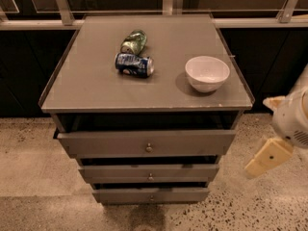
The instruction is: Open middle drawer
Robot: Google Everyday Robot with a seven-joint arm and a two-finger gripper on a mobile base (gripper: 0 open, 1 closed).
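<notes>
Middle drawer (115,173): second of three on the near face of the cabinet.
Slim flat grey front, level, with a small round metal knob (150,177) at its centre. Dark gap above it, under the top drawer (96,143); lowest drawer (120,195) just below. Gripper (268,159) hangs low at the right edge, well apart from the knob.

The cabinet top (96,81) is carrying a green can (133,41) lying just behind a blue can (134,64), and a bowl (207,73) standing upright, with the gripper (267,159) hanging low off its right side.
</notes>
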